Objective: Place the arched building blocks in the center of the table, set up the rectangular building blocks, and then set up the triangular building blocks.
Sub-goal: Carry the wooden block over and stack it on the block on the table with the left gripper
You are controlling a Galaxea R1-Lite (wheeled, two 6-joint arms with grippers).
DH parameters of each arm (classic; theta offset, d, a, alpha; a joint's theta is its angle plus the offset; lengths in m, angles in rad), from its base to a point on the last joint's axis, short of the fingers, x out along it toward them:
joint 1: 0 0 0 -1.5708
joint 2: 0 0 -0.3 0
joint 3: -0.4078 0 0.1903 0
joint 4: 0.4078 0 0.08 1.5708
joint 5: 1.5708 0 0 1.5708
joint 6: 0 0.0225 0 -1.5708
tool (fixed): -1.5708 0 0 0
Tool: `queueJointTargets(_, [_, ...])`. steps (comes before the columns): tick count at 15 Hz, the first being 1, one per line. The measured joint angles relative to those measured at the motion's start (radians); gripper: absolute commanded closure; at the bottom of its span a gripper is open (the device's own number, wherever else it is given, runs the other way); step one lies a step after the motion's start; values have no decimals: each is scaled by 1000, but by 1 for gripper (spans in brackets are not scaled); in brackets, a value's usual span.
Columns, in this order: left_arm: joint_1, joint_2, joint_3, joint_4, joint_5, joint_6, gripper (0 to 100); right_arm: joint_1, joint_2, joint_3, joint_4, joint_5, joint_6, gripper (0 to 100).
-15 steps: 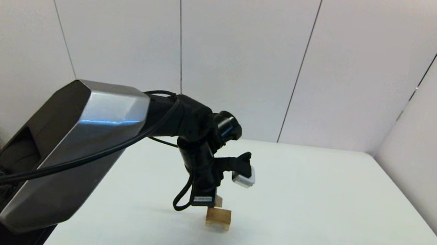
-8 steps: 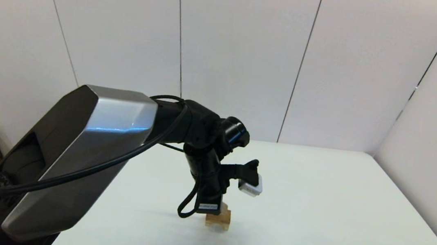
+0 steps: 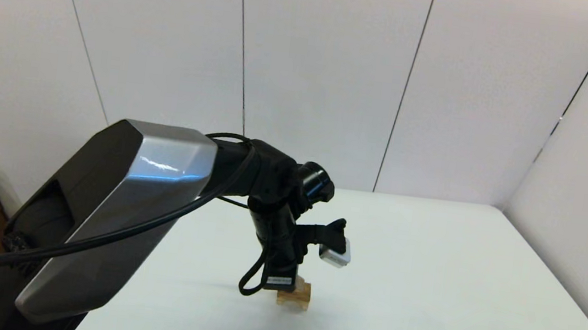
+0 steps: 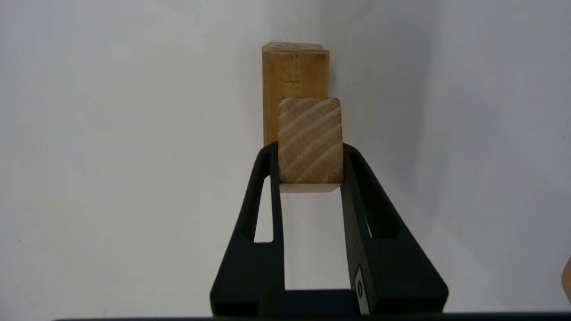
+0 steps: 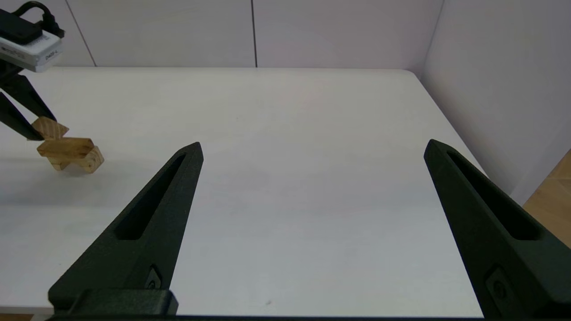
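Pinching a striped-grain triangular wooden block (image 4: 310,140), the left tool (image 4: 310,166) hovers over the smooth stacked blocks (image 4: 294,76).

Silver-grey faceted arm shell (image 3: 122,212) — black joints, looping black cable (image 3: 253,276).

There's faint lettering on the white camera box (image 5: 27,51) clipped to the left arm, something like "D405-L", hard to make out. A small white label (image 3: 279,281) sits on the left arm's wrist, its print too tiny to read. The cardboard boxes carry printed labels too.
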Motion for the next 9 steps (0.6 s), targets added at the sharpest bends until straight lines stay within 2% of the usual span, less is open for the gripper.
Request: queueJointTargets(9, [0, 29, -1, -67, 1, 0, 100, 0, 0, 0, 0, 0, 0, 0])
